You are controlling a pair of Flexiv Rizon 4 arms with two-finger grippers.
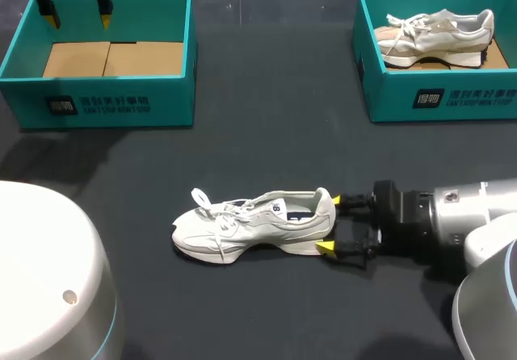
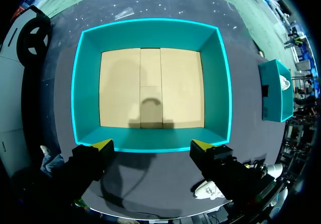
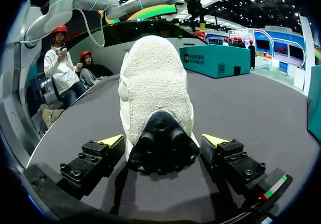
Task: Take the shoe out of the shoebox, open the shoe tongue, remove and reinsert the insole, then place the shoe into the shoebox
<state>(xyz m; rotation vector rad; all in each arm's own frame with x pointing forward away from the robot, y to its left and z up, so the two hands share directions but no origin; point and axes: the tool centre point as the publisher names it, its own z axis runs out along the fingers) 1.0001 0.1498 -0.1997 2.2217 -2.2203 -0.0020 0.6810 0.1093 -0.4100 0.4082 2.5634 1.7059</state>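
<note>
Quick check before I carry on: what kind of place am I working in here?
Likely a shoe-packing test bench: a dark table, an empty teal shoebox, a second shoebox holding a sneaker, and a white shoe loose on the tabletop.

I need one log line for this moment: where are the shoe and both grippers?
shoe: on table | right gripper: open, straddling heel | left gripper: open, over empty box
</note>
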